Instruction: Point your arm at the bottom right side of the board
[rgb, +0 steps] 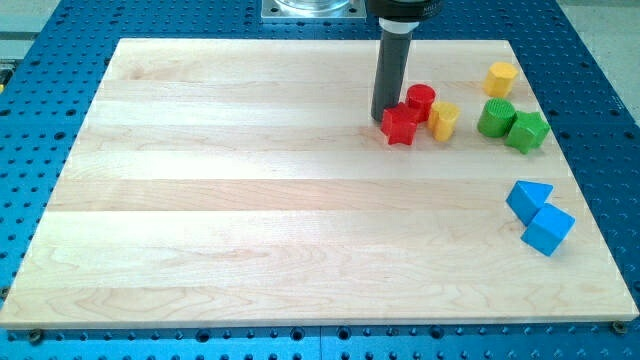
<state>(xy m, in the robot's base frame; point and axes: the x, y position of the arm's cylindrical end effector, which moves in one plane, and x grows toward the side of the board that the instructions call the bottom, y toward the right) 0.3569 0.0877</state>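
Worktop (250, 200): pale wooden board, rectangular, lying flat on a blue perforated base; grain runs across the view in wide bands.

Bottom right side of the worktop (520, 290): bare wood towards the corner; nearest items are a blue triangular block (527, 199) and a blue cube (548, 229), touching each other, close to the right edge.

My tip (383, 118): lower end of a straight dark rod, upright, standing on the worktop in its upper right part, just left of a red star-shaped block (399, 125) and well apart from the bottom right corner.
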